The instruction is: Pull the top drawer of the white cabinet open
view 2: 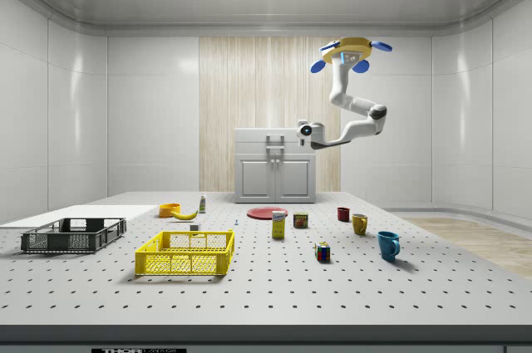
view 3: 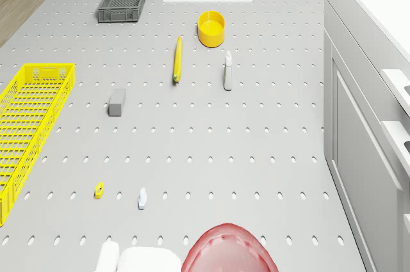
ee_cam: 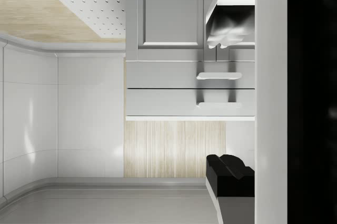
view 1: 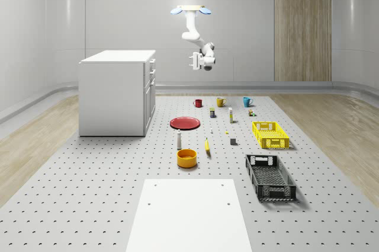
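In the whole-scene view the drone [view 1: 190, 9] hovers high above the table [view 1: 89, 181], gripper [view 1: 194, 60] facing the white cabinet [view 1: 115, 95] at the table's far left, well apart. In the wrist view the top drawer [ee_cam: 179, 102] is shut; the fingers [ee_cam: 229, 174] are spread apart, holding nothing.

drone [view 2: 349, 51] hovering high, tool [view 2: 304, 129] (mid-air) before white cabinet [view 2: 275, 165]

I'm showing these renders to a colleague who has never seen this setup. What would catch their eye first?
Most striking is the drone hovering in mid-air beside the white cabinet, its arm bent down so the gripper hangs level with the cabinet's drawers, apart from them. Next come the bright items on the pegboard floor: a yellow crate and a red plate.
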